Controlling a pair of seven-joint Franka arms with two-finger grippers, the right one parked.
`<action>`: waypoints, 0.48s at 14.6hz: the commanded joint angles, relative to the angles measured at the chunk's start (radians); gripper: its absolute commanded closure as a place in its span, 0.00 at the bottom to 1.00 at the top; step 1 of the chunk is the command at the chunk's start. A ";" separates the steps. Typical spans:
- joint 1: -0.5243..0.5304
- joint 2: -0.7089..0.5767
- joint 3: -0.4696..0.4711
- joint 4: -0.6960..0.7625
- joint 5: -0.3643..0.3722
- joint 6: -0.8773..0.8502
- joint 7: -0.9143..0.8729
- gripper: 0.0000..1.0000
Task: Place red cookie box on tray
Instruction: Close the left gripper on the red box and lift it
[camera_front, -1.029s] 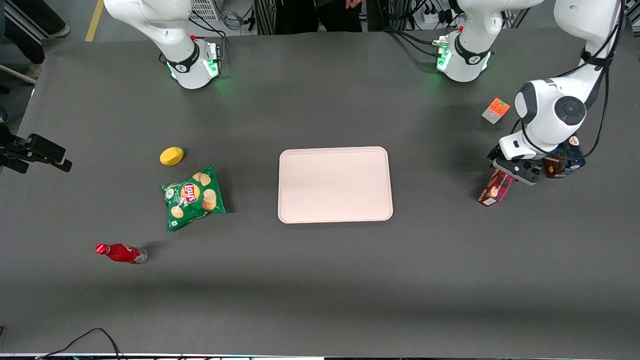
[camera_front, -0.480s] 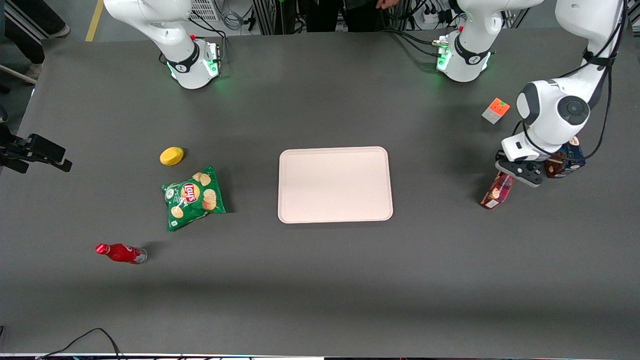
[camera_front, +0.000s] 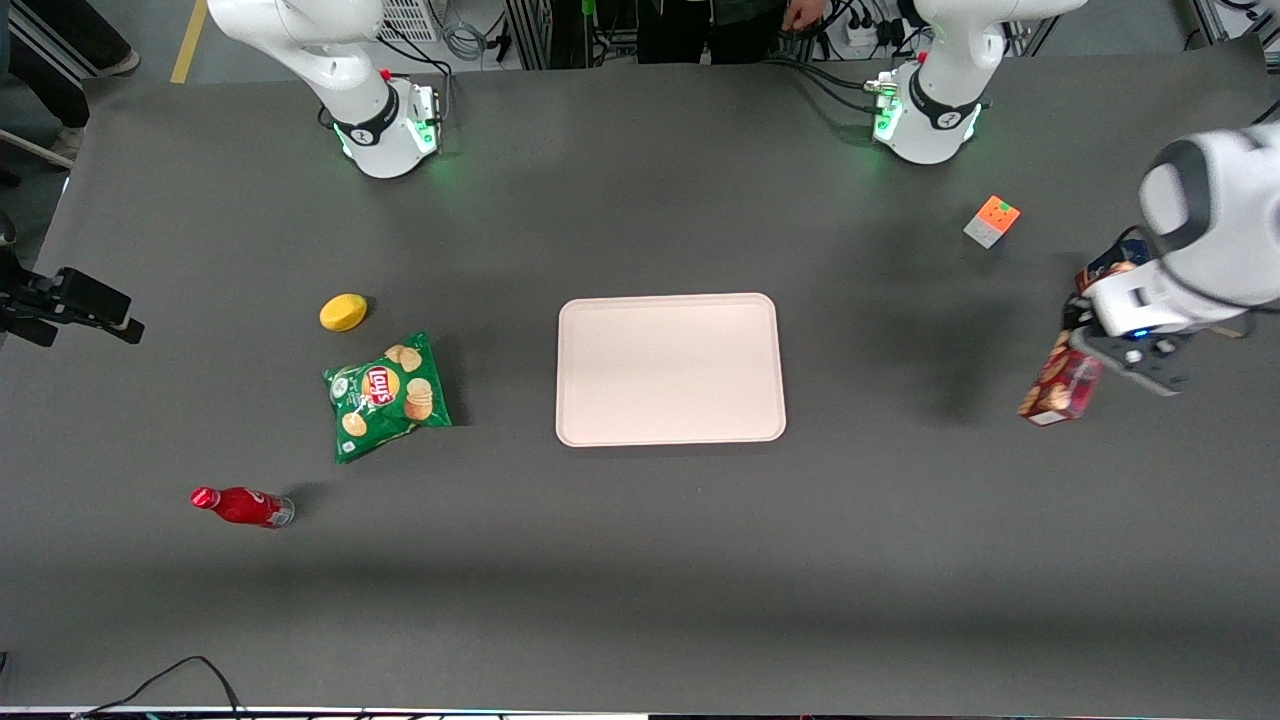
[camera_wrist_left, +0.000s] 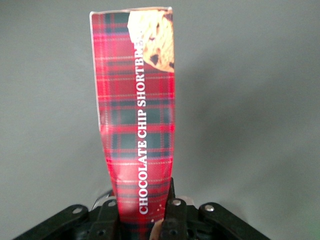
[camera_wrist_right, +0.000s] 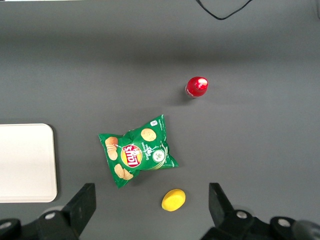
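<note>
The gripper (camera_wrist_left: 142, 212) is pinching the red cookie box (camera_front: 1060, 385) above the table, well apart from the tray (camera_front: 670, 368); carrying and placing remain.

Gripper (camera_wrist_left: 145, 220) cut off by frame edge; fingers' lower parts unseen. Red cookie box (camera_wrist_left: 137, 115) base hidden between them. Blue box (camera_front: 1105, 268) mostly hidden by the arm.
</note>
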 joint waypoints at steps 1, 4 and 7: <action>-0.001 -0.003 -0.009 0.256 0.001 -0.295 -0.009 0.87; 0.000 0.002 -0.010 0.298 -0.009 -0.336 -0.042 0.87; -0.004 0.002 -0.045 0.297 -0.035 -0.331 -0.171 0.87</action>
